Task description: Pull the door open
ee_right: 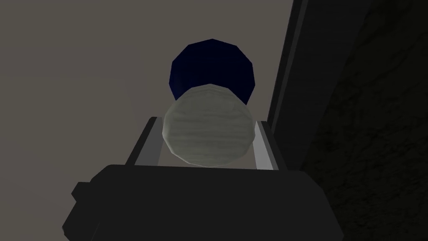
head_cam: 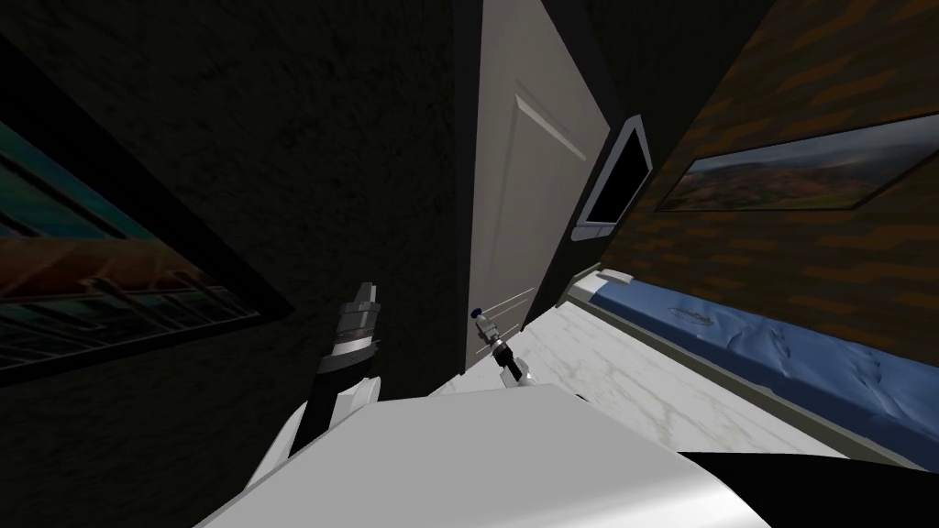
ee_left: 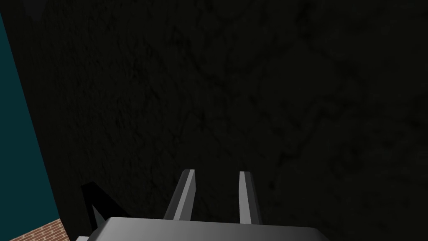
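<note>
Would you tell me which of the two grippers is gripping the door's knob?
The right gripper: its fingers press the sides of the pale round knob on the door. The left gripper holds nothing, by the dark wall.

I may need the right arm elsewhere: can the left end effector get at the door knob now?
Probably not: the right end effector clasps the door knob, and the left end effector faces the dark wall.

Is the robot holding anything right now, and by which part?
Yes: the jaws of the right gripper clamp the round grey knob of the door by its sides. The left gripper holds nothing.
</note>
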